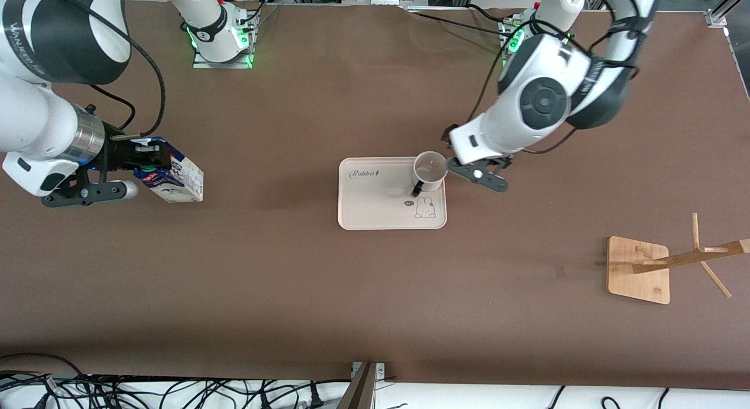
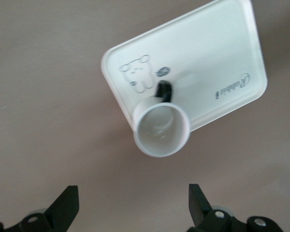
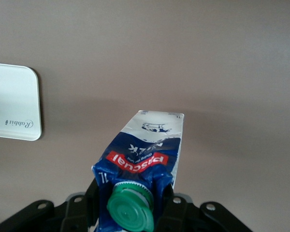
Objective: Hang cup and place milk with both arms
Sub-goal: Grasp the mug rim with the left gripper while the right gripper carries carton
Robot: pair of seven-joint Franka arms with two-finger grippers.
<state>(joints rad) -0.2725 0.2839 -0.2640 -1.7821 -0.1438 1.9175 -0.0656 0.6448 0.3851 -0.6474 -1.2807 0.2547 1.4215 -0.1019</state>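
Note:
The cup [image 1: 430, 168] stands upright on the white tray [image 1: 375, 207], at the tray's corner toward the left arm's end and farther from the front camera. Its black handle points toward that camera. My left gripper [image 1: 469, 169] is well above the cup's height and to its side, off the tray, open and empty. In the left wrist view the cup [image 2: 162, 128] sits ahead of the spread fingers [image 2: 67, 205], apart from them. My right gripper [image 1: 137, 163] is shut on the milk [image 1: 179, 179] at its blue top, holding it tilted at the right arm's end. The right wrist view shows the milk [image 3: 147, 145] and its green cap [image 3: 130, 210].
A wooden cup rack [image 1: 638, 269] with slanted pegs stands on a square base near the left arm's end, nearer the front camera. The tray bears a rabbit drawing [image 1: 425, 210] and its corner shows in the right wrist view [image 3: 14, 101]. Brown table lies between milk and tray.

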